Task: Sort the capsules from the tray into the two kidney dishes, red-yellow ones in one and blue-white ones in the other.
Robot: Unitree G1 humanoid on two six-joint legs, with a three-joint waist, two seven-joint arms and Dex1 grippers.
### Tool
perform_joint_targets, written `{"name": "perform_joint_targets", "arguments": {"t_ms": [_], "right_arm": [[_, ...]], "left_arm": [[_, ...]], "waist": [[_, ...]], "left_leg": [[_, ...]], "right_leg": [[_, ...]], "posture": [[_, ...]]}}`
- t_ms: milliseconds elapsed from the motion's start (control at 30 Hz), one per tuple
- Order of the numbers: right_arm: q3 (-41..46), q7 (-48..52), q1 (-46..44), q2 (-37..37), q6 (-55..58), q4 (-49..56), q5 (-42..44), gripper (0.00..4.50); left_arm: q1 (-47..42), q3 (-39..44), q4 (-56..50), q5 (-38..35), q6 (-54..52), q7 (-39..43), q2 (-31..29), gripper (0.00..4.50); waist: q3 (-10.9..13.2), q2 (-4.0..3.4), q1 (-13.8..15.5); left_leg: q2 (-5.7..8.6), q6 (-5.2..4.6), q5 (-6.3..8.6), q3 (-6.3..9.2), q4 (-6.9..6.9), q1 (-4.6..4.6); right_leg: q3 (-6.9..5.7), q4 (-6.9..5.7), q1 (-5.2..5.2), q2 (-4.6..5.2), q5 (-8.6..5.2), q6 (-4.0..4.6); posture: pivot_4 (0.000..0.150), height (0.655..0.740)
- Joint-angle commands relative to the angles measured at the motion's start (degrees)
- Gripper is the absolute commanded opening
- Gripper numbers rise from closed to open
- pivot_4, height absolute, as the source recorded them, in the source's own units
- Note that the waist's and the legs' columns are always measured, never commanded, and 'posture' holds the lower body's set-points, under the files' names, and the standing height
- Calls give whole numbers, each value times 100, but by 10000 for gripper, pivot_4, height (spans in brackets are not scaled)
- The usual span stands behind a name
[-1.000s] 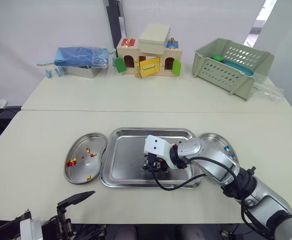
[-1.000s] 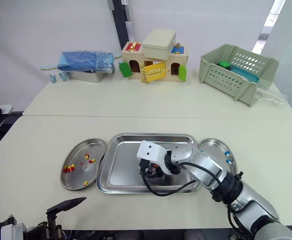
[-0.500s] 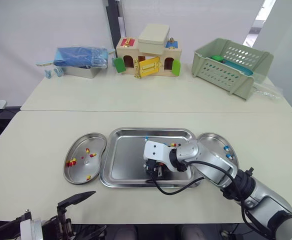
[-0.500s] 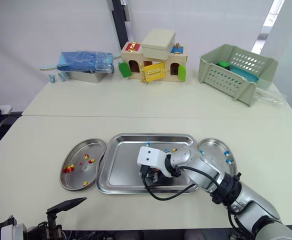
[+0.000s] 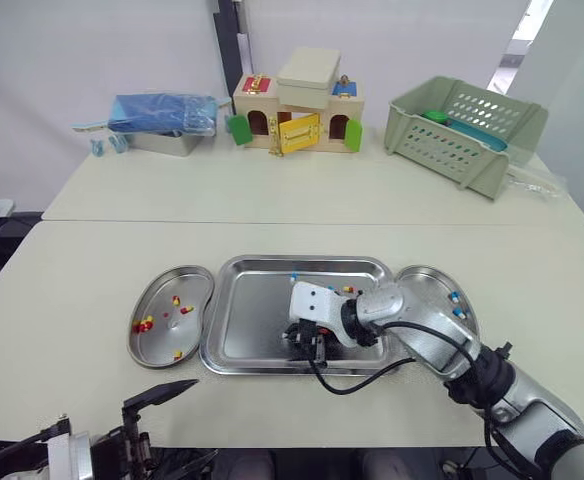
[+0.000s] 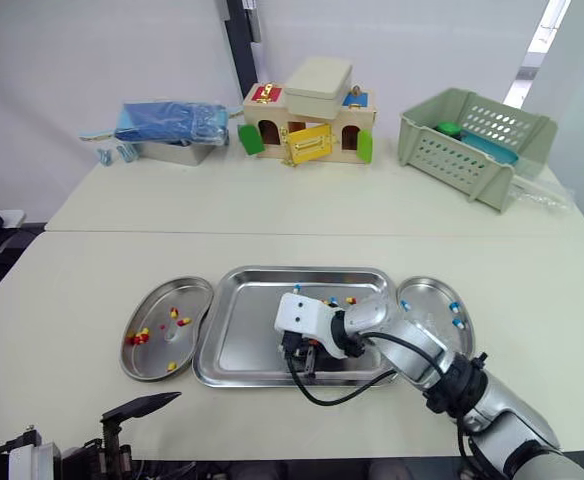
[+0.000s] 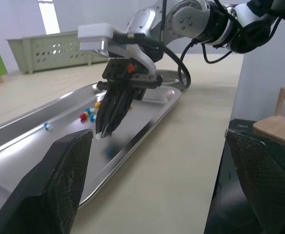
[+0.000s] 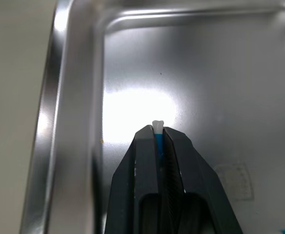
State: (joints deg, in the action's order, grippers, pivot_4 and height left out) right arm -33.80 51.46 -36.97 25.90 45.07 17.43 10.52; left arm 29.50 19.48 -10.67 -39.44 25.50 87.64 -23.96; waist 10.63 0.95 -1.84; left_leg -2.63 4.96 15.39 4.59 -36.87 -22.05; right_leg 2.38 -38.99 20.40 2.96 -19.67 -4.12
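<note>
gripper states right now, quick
Left gripper: open, holding nothing.
Right gripper: shut on a blue-white capsule.

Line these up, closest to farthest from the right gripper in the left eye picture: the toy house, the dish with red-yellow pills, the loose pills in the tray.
From the right gripper:
1. Loose capsules, just beyond it in the tray.
2. Red-yellow dish, left of the tray.
3. Toy house, on the far table.
</note>
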Motion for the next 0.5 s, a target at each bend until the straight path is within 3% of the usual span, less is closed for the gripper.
{"name": "perform_joint_targets", "arguments": {"t_ms": [33, 233, 500], "right_arm": [[988, 589, 315, 674, -414, 603, 554, 98], [2472, 1391, 1110, 2337, -1108, 302, 847, 98], [3421, 1830, 2188, 3465, -1718, -403, 788, 98]], "left_arm": [[78, -186, -254, -101, 12, -91, 42, 45000], [12, -483, -253, -101, 76, -5, 22, 45000], [-230, -700, -95, -164, 204, 293, -29, 45000]], "waist": [[0, 0, 20], [3, 0, 12], [3, 0, -4]], "left_leg": [[2, 0, 0, 0, 0, 0], [4, -1, 0, -4, 0, 4], [3, -3, 1, -10, 0, 12]], "right_leg": [[-1, 3, -3, 3, 0, 0], [0, 5, -9, 3, 0, 0], [6, 6, -15, 1, -1, 1]], "posture": [[1500, 7400], [1500, 7400], [1500, 7400]]}}
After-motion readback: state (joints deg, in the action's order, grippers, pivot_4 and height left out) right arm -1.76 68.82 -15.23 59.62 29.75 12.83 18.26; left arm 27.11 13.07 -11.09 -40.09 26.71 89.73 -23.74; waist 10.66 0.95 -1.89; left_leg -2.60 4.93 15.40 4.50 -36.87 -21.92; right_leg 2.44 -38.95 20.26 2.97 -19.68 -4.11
